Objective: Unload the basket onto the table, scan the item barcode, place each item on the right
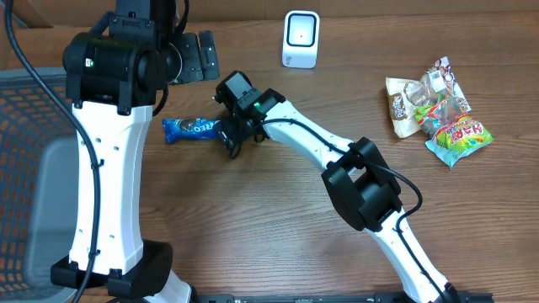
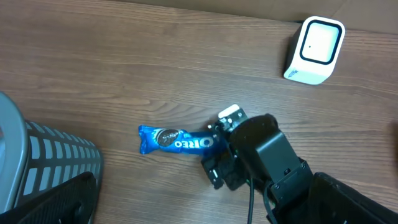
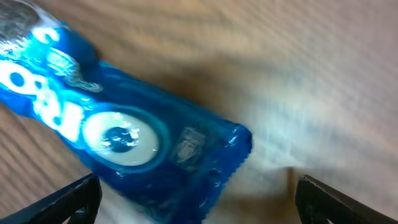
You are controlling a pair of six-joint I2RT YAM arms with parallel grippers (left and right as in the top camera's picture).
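Observation:
A blue Oreo pack [image 1: 192, 129] lies flat on the wooden table, left of centre. My right gripper [image 1: 227, 136] hangs over the pack's right end, open. In the right wrist view the crimped end of the pack [image 3: 124, 130] lies between the two wide-apart fingertips [image 3: 74, 202], untouched by either. The white barcode scanner [image 1: 301, 39] stands at the back of the table. My left gripper [image 1: 194, 55] is held high at the back left, open and empty. From there it looks down on the pack [image 2: 177, 140], the scanner [image 2: 314, 50] and the right arm's wrist [image 2: 255, 155].
A grey mesh basket [image 1: 34, 168] stands at the table's left edge and shows again in the left wrist view [image 2: 50, 158]. A pile of snack bags [image 1: 438, 109] lies at the right. The right arm stretches from the front right across the table's middle.

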